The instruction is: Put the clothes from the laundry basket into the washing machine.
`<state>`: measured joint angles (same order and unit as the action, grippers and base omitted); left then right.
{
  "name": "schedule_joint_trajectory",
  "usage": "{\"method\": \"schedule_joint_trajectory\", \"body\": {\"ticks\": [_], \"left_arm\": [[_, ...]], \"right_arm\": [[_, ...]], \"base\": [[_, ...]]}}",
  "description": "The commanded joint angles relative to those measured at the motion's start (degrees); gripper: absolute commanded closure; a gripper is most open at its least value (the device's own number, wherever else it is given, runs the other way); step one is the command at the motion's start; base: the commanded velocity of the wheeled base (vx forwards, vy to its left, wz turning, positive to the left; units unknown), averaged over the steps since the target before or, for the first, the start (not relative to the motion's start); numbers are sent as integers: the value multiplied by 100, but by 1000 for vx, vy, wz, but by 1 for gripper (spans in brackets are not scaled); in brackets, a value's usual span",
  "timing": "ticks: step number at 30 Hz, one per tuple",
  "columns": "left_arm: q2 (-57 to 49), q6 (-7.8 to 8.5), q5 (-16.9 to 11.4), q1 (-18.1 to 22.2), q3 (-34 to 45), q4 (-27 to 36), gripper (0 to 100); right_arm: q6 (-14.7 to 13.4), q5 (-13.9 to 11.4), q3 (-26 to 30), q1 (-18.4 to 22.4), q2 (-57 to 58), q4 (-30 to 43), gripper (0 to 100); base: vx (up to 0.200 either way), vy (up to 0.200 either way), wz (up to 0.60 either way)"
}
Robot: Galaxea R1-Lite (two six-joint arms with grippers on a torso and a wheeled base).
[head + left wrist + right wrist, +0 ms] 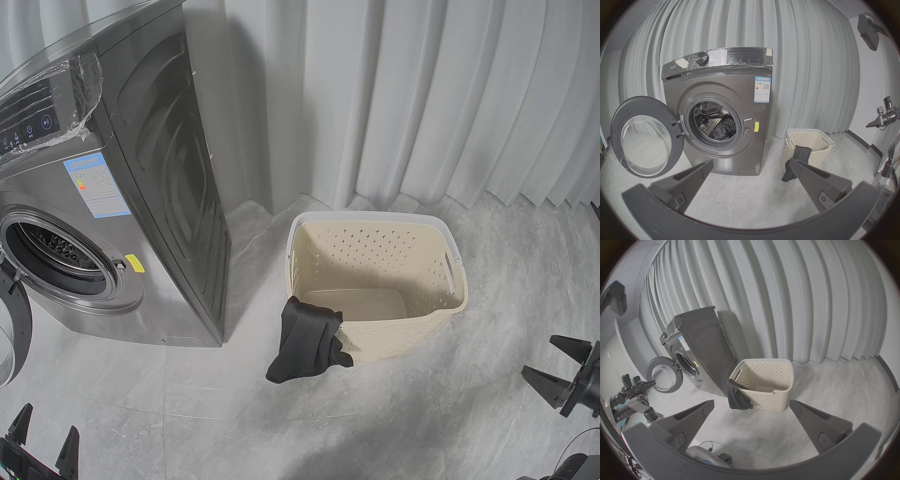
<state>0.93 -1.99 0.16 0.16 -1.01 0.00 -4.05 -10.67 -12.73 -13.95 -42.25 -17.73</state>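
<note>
so your left end effector (49,420) sits low at the left corner of the head view, in front of the washing machine (156,187). its fingers are spread apart with nothing between them. same story for the right end effector (539,356): it's out at the right edge, fingers apart and gripping nothing, well apart from the laundry basket (375,217).

the machine's round door (647,137) is swung wide open on the robot's left side of the opening. from the left wrist camera you can see some dark clothes (725,128) lying inside the drum.

the cream basket stands upright on the grey floor (250,406), to the right of the machine and just in front of the white curtain (406,94). there's a gap of floor between it and the machine's side panel.

one dark garment (309,340) is draped over the basket's near-left corner. a bit of it hooks over the rim, most of it hangs down the outside wall, and the bottom end looks like it's on the floor. it's on the side of the basket closest to the machine.
</note>
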Motion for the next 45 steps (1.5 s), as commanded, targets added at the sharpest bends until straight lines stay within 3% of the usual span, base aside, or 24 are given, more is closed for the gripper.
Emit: {"method": "schedule_joint_trajectory", "body": {"ticks": [1,3,5,6,16,20,26,34,37,45], "left_arm": [[-57,-3,2,2,101,-9,0],[-57,-3,2,2,101,0,0],[-57,-3,2,2,101,0,0],[-57,-3,2,2,101,0,0],[-57,-3,2,2,101,0,0],[-57,-3,-7,2,101,0,0],[-57,-3,-7,2,101,0,0],[-57,-3,-7,2,101,0,0],[-57,-3,-7,2,101,0,0],[-57,-12,-7,2,101,0,0]], "right_arm": [[-193,-111,-81,-592,-2270,-1189,0],[-386,-111,-107,-724,-2648,-1559,0],[-386,-111,-107,-724,-2648,-1559,0],[-624,-85,-169,-917,-3105,-2060,0],[-676,-67,-661,-1066,-4142,-2306,0],[-729,214,-951,-1286,-4608,-2560,0],[-1221,601,-1311,-1690,-5372,-2965,0],[-1212,627,-1830,-1638,-6295,-3431,0],[-1186,838,-2120,-1690,-6603,-3527,0],[-1195,900,-2761,-1769,-7227,-3536,0]], "base": [[0,0,0],[0,0,0],[0,0,0],[0,0,0],[0,0,0],[0,0,0],[0,0,0],[0,0,0],[0,0,0],[0,0,0]]}}
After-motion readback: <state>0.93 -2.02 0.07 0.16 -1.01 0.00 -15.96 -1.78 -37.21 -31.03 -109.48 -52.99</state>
